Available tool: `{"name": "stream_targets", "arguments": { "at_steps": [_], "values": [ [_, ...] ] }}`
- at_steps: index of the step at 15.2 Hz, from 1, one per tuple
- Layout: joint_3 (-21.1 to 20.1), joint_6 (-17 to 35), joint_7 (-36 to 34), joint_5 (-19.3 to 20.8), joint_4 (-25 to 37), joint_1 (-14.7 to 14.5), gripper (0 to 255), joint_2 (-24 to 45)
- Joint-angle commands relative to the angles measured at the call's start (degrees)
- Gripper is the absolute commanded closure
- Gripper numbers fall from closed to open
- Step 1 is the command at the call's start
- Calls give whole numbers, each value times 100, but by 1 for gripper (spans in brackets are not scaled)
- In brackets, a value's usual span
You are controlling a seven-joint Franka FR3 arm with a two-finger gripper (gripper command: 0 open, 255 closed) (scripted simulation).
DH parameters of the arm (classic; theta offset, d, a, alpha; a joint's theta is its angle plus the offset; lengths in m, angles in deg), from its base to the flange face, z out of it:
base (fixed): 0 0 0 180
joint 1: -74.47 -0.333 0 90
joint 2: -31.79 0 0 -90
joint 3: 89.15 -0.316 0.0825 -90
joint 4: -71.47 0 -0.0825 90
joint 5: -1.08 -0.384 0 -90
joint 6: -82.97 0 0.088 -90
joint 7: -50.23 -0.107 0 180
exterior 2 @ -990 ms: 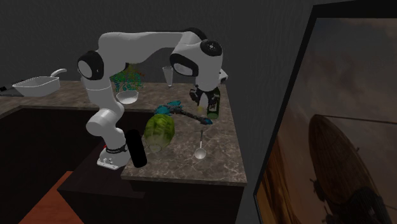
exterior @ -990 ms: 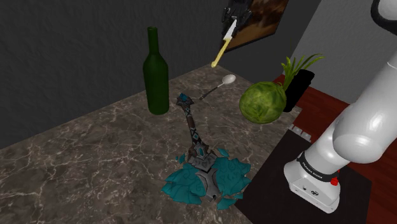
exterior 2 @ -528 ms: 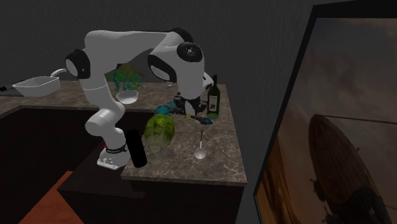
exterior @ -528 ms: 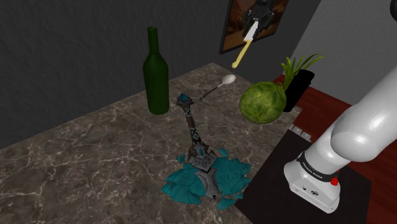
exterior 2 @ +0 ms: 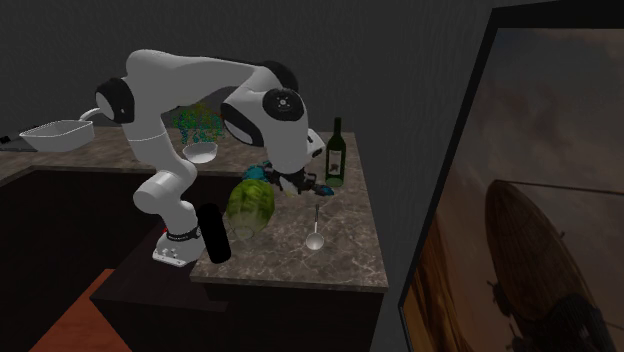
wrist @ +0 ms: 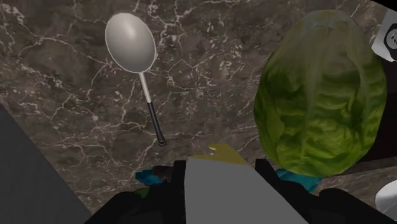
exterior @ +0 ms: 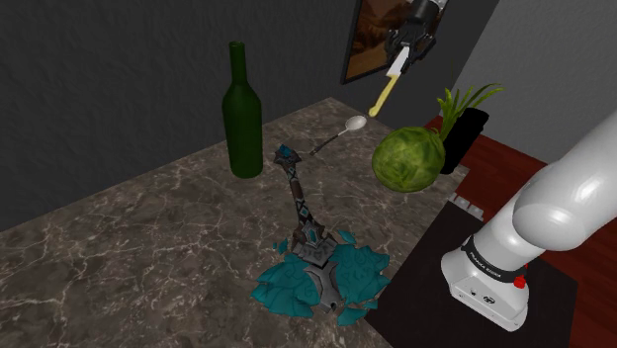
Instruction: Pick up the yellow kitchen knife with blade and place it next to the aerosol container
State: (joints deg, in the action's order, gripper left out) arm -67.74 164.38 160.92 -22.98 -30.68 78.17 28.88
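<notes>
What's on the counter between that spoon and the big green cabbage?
Nothing. The wrist view shows bare marble counter between the spoon and the cabbage.

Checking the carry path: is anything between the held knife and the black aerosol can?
Yes. The green cabbage sits on the counter between the knife, held aloft, and the black can. The knife hangs higher than the cabbage, so a high carry would likely clear it.

Looking along the gripper (wrist: 219, 170), the knife (wrist: 222, 197) hides nearly all its yellow handle behind its grey blade (one sliver peeks out), and the picture's edge cuts the blade. In the shoulder view the cabbage (exterior: 407, 158) covers the foot of the black container (exterior: 469, 129).
</notes>
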Motion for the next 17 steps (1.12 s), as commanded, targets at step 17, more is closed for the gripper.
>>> {"name": "stream_targets", "arguments": {
  "at_steps": [17],
  "values": [
    [-26, 1219, 518, -35, -1202, -19, 255, 129]
  ]
}}
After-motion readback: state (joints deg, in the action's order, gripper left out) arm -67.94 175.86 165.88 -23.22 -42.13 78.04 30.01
